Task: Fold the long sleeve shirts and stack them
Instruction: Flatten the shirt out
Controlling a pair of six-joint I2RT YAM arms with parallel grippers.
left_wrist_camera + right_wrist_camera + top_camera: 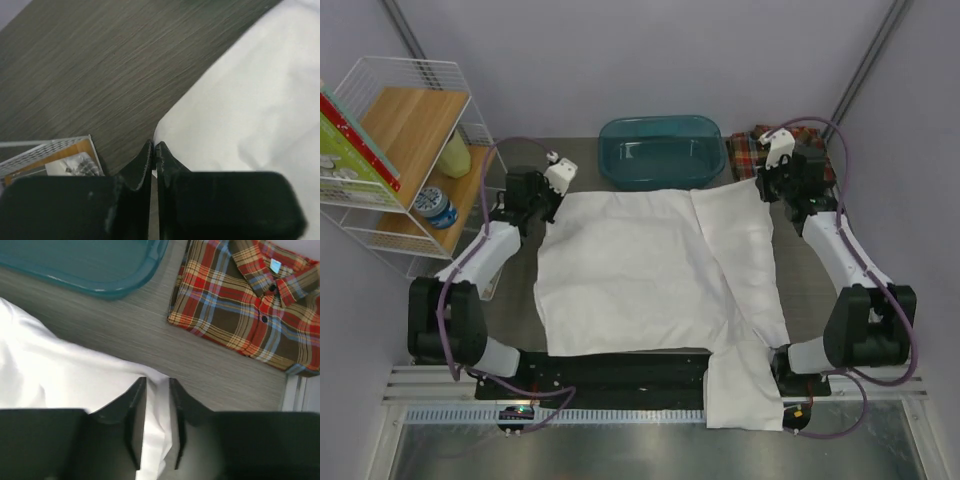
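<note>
The white long sleeve shirt (pixel 650 270) is spread out across the table with its far edge raised, and one sleeve (pixel 750 390) trails over the near edge. My left gripper (pixel 550 205) is at its far left corner, shut (pixel 153 145) on the very edge of the white cloth (pixel 250 100). At the far right corner, my right gripper (pixel 770 195) has its jaws (pixel 156 382) slightly apart, with a fold of white cloth (pixel 50 375) loose between them. The plaid long sleeve shirt (pixel 750 150) lies folded, collar up, at the far right (pixel 240 305).
A teal plastic tub (pixel 660 150) stands at the back centre, just beyond the white shirt (pixel 85 265). A white wire shelf (pixel 410 150) with books and jars is at the far left, close to my left gripper (pixel 50 155).
</note>
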